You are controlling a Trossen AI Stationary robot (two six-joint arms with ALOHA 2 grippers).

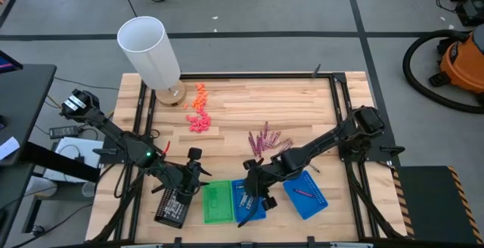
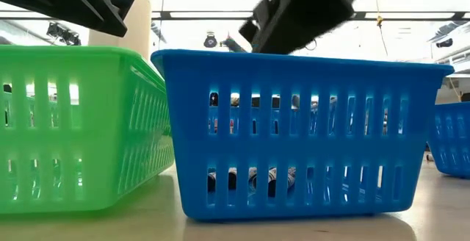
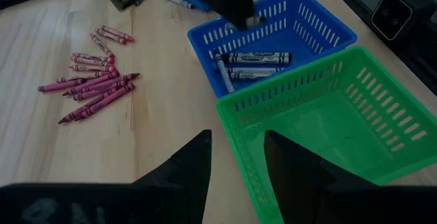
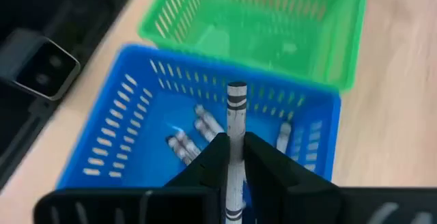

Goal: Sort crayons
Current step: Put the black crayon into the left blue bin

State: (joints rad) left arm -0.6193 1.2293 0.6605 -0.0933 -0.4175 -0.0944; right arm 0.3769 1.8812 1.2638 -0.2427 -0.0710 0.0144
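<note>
blue tray: grey crayons | green tray: none visible

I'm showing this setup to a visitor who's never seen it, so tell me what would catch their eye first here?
Likely the right gripper, poised over the blue basket with its jaws shut on a silver-grey crayon standing upright, above other grey crayons already lying inside. Next, the empty bright green basket touching the blue one, and the loose heap of pink and dark red crayons on the wooden table. The left gripper waits, open, near the green basket.
</note>
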